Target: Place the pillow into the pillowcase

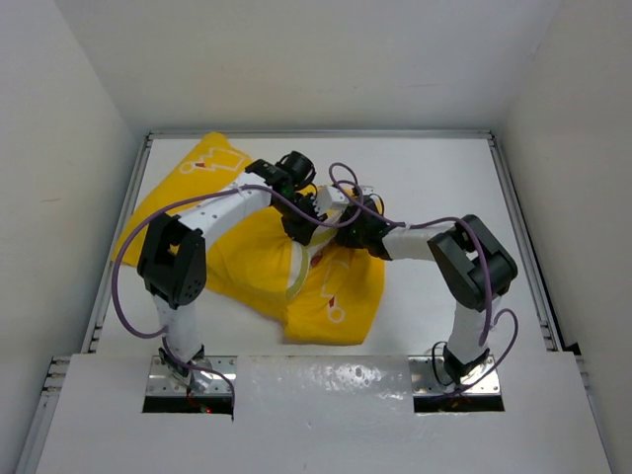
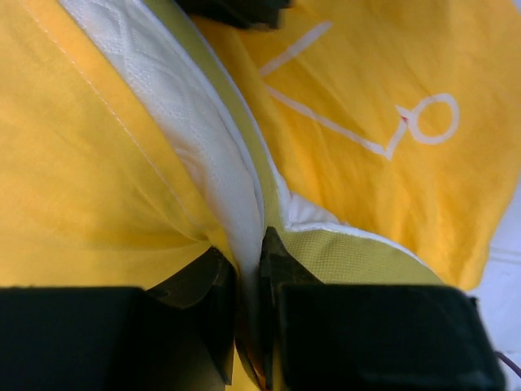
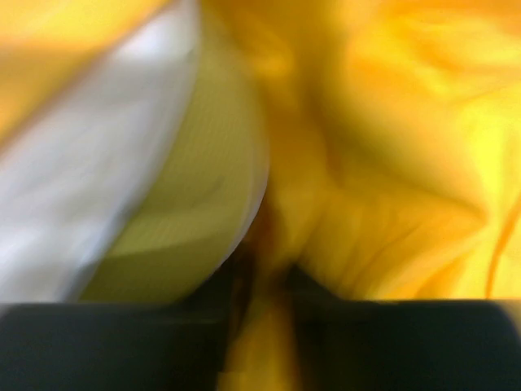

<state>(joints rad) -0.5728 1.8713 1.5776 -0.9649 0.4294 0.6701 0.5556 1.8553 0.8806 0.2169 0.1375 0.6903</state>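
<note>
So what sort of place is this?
Probably an enclosed lab test cell: bare white walls box in a white table, with the left arm and right arm bolted at its near edge.

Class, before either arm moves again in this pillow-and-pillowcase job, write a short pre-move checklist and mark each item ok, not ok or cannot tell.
1. Grip of left gripper on the pillow edge: ok, clamped.
2. Grip of right gripper on the pillowcase: cannot tell, its view is blurred.
3. Whole pillow inside pillowcase: not ok, white edge shows outside.
4. Smooth pillowcase: not ok, bunched beneath both arms.
</note>
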